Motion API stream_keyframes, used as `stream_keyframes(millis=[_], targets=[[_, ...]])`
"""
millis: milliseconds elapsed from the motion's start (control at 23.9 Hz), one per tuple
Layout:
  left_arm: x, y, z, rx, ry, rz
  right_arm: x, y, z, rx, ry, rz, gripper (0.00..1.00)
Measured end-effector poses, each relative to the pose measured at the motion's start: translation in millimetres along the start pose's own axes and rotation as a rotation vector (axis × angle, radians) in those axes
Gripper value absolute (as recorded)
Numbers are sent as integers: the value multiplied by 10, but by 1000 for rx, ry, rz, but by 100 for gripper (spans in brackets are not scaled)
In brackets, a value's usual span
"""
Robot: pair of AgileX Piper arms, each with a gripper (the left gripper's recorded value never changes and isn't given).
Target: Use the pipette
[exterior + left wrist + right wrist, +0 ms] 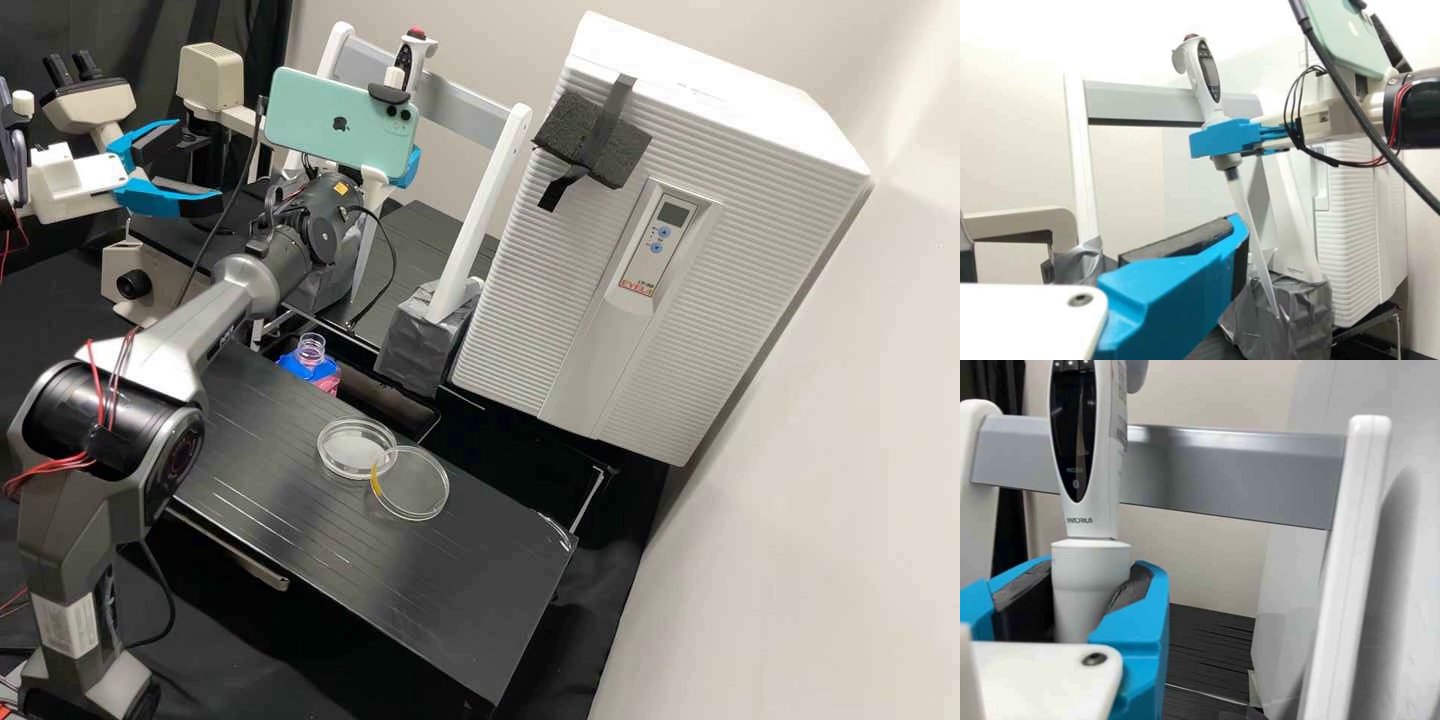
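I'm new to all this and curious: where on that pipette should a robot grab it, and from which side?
On the pipette, grip the round white collar under the display, from the side, as the right tool does. It stands nearly upright, so this leaves the plunger on top and the thin tip free.

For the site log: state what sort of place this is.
Most likely a laboratory: a pipette gripped in the right tool, a microscope at the back, and two clear shallow dishes on the black tray.
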Motion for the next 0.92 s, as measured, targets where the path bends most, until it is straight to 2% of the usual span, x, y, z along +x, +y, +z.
stream_keyframes(millis=[209,502,795,921], targets=[[0,-2,-1,0,1,-2,50,-40,-3,1,-1,-10,0],[2,-18,-8,0,6,-14,152,-113,76,1,-60,-36,0],[9,-55,-21,-2,13,-31,152,-134,82,1,-61,-42,0],[8,-69,-28,-2,20,-47,153,-168,70,16,-53,-50,0]])
